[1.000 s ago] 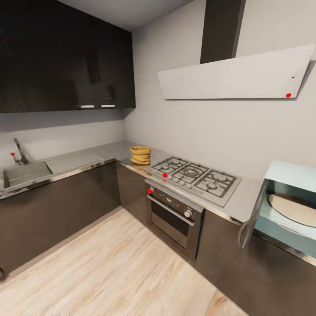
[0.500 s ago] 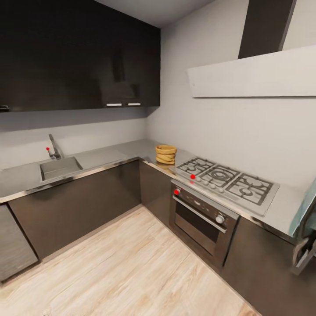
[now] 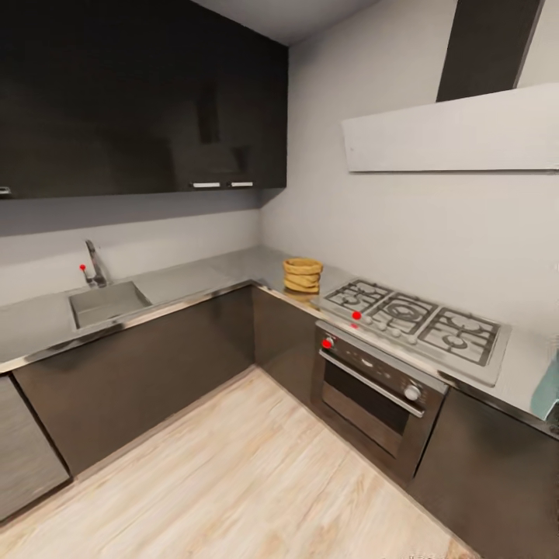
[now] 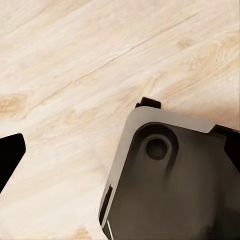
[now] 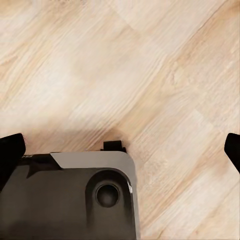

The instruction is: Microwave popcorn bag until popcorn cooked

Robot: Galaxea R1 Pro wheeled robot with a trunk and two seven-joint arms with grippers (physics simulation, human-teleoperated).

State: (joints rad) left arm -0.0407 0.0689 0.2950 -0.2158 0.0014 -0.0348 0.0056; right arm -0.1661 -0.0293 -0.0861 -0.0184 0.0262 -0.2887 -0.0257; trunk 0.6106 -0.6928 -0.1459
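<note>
A home kitchen, fitted along two walls.
Grey brushed-steel countertop (image 3: 194, 276), inset steel sink (image 3: 105, 303), grated gas hob (image 3: 415, 322), steel built-in oven (image 3: 373, 392), dark glossy wall cabinets (image 3: 132, 101).

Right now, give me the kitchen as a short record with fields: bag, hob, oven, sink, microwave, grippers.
bag: popcorn bag upright on the countertop, in the corner beside the hob
hob: gas hob, nothing on it
oven: steel oven under the hob, door shut
sink: sink with tap
microwave: pale blue sliver at picture edge
grippers: over wood floor; both look open

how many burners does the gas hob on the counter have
5 on the gas hob: two at its end nearer the popcorn bag, one large in the middle, two at the far end. The far pair is blurry.
</note>
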